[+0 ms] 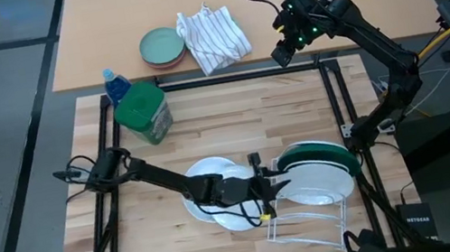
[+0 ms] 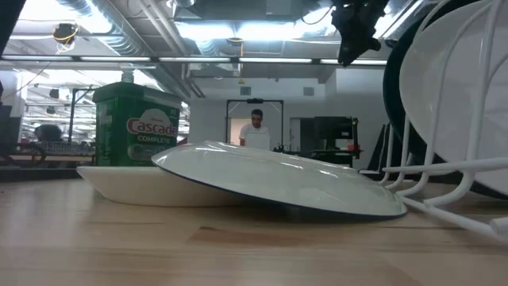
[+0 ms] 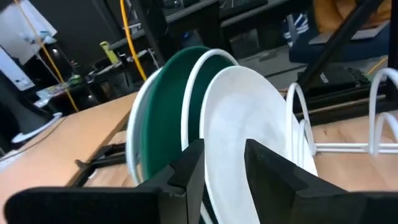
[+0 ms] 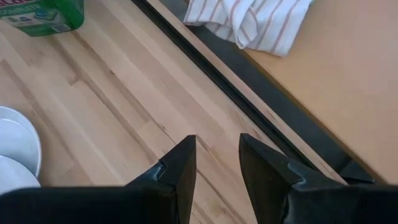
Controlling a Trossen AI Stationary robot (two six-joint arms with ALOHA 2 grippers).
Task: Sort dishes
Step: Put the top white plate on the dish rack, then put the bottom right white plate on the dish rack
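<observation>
Left end effector, at the near middle of the tabletop: its fingers stand apart at the upper rim of a white plate, not closed on it. This plate stands on edge in a white wire rack, just in front of the dark green plate, also upright (a further white rim shows beyond the green one, its identity unclear).

Beside the rack, toward the left arm, two more plates lie on the tabletop: an upper plate with a dark edge, tilted, resting on a lower white plate.

Right end effector, raised over the far edge of the tabletop: fingers apart, holding nothing.

Farther out stand a green tub with a blue-capped bottle behind it, then a striped cloth and a pale green dish. A person shows in the room behind.
</observation>
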